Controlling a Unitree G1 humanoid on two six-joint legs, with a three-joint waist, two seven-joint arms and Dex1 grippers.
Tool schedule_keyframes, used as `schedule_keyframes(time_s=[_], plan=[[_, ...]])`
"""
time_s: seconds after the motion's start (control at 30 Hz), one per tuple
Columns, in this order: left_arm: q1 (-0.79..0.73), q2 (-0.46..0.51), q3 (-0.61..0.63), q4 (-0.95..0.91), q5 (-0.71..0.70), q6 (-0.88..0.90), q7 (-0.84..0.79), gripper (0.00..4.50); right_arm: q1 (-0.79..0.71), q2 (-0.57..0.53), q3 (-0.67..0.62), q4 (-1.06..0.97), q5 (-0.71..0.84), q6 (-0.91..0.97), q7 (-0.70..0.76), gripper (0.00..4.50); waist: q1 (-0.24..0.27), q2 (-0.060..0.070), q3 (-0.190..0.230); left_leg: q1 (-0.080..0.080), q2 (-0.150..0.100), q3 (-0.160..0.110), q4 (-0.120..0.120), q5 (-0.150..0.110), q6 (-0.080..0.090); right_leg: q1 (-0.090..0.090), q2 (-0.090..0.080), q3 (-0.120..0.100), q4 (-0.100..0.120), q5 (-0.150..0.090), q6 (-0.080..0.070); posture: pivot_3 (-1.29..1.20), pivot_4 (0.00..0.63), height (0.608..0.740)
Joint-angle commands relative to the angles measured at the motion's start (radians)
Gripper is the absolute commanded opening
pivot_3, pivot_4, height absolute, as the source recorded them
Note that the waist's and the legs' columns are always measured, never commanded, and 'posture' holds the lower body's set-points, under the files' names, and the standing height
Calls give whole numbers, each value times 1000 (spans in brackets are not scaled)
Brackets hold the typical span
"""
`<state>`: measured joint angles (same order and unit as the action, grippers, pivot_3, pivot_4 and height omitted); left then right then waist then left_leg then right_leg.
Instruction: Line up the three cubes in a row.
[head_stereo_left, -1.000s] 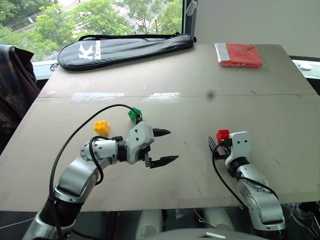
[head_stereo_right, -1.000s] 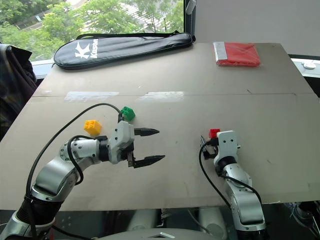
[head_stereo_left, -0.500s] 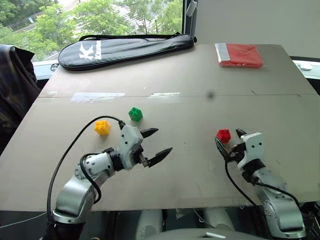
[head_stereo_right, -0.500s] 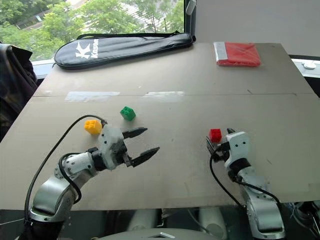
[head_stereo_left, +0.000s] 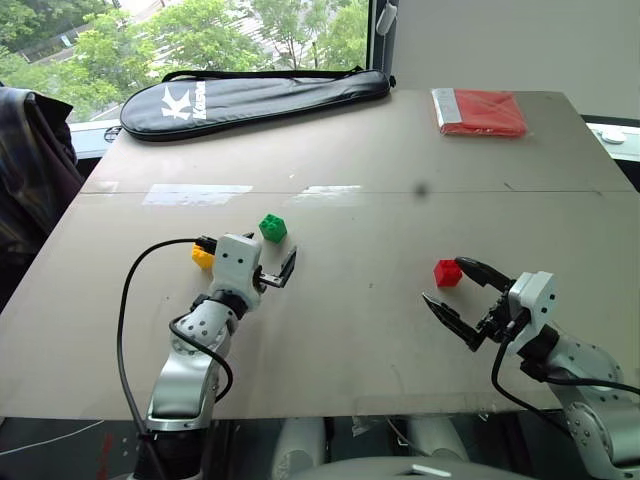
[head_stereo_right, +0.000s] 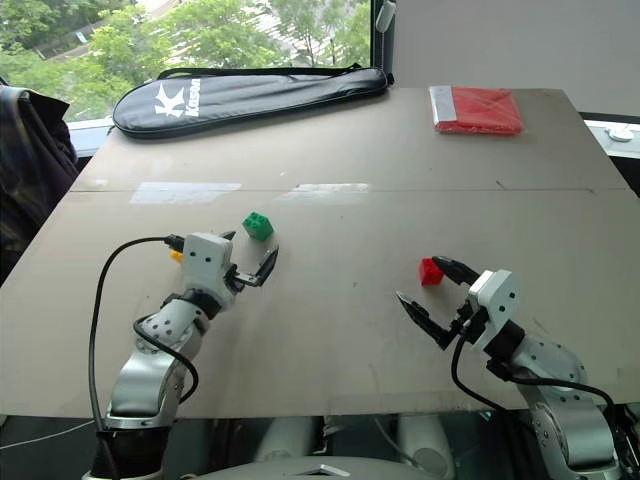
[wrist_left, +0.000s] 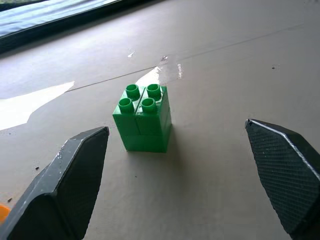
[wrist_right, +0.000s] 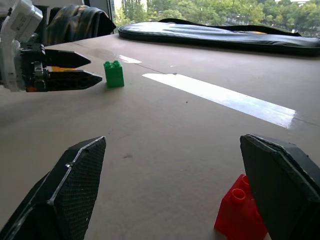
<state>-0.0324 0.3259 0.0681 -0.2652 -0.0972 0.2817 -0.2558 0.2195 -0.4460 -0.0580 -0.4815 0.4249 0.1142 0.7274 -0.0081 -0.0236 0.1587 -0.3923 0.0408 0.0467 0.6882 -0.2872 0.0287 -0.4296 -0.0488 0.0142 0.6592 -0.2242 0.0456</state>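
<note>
Three cubes lie apart on the table (head_stereo_left: 350, 160). The green cube (head_stereo_left: 272, 227) stands just ahead of my left gripper (wrist_left: 176, 127), whose fingers are open and point at it without touching. Its body partly hides the yellow cube (head_stereo_left: 202, 258), which sits close beside it on the left. The red cube (head_stereo_left: 447, 272) sits far to the right, close to the far fingertip of my right gripper (wrist_right: 172, 140). That gripper is open, points left across the table, and holds nothing.
A long black racket bag (head_stereo_left: 250, 95) lies along the table's far edge. A flat red packet (head_stereo_left: 478, 110) rests at the far right corner. A dark garment (head_stereo_left: 30, 170) hangs off the table's left side.
My left gripper swung from pointing right to facing the green cube and shifted left, in front of the yellow cube. The right gripper rose and turned leftward. The cubes stayed put.
</note>
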Motion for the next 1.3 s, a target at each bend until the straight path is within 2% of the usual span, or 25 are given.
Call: schedule_keyframes(time_s=[0.03, 0.3, 0.57, 0.6, 0.77, 0.83, 0.97, 1.03, 1.2, 1.3], plan=[[-45, -6, -10, 34, 35, -22, 21, 4500, -2, -10, -14, -23, 31, -28, 28, 4410, 0, 0, 0, 0, 0, 0, 0, 0, 0, 0, 0, -1, 0, 1, 1, 0, 150, 708], [-154, 23, -19, 194, 47, 0, -14, 4500, 20, -15, -8, -25, 41, -66, 72, 4410, 1, 0, 0, -1, 0, 0, 0, 0, 0, 0, 0, -2, 0, 2, 3, 0, 150, 708], [-253, 10, -29, 347, 38, -6, -35, 4500, 18, -5, 5, -30, 26, -79, 60, 4410, 8, 0, 0, 0, 0, 1, 1, 0, 0, 1, 0, -2, 1, 2, 4, 0, 150, 708], [-256, 9, -28, 356, 37, -12, -36, 3964, 20, -4, 4, -33, 27, -79, 59, 4500, 8, 0, 0, 0, 0, 1, 1, 0, 0, 1, 0, -2, 1, 2, 4, 0, 150, 708], [-249, 10, -32, 373, 42, -36, -46, 1895, 33, -5, -1, -45, 34, -79, 56, 4500, 10, 0, 0, 1, 0, 1, 1, 0, 0, 1, 0, -2, 1, 2, 4, 0, 150, 708], [-243, 11, -31, 367, 41, -45, -50, 1253, 38, -4, -1, -49, 37, -81, 56, 4500, 10, 0, 0, 1, 0, 1, 1, 0, 0, 1, 0, -2, 1, 2, 4, 0, 150, 708], [-236, 24, -29, 329, 34, -68, -73, 1276, 47, -6, -7, -51, 46, -84, 61, 4500, 9, 0, 0, 1, 0, 1, 1, 0, 0, 1, 0, -1, 1, 2, 4, 0, 150, 708], [-232, 40, -41, 277, 5, -87, -138, 1276, 55, -12, -19, -46, 61, -89, 75, 4500, 10, 0, 0, 0, 0, 1, 1, 0, 0, 1, 0, -1, 1, 2, 4, 0, 150, 708], [-223, 103, -183, 145, -95, -63, -449, 1276, 90, -36, -64, -11, 99, -110, 118, 4500, 22, 0, 0, -1, 0, 2, 1, 0, 0, 1, -1, -3, 0, 2, 3, 0, 150, 708], [-251, 104, -274, 155, -108, -93, -578, 1276, 98, -43, -85, 12, 102, -120, 128, 4500, 23, 0, 0, -1, -1, 2, 1, 0, 0, 1, -1, -2, 0, 0, -1, 0, 150, 708]])
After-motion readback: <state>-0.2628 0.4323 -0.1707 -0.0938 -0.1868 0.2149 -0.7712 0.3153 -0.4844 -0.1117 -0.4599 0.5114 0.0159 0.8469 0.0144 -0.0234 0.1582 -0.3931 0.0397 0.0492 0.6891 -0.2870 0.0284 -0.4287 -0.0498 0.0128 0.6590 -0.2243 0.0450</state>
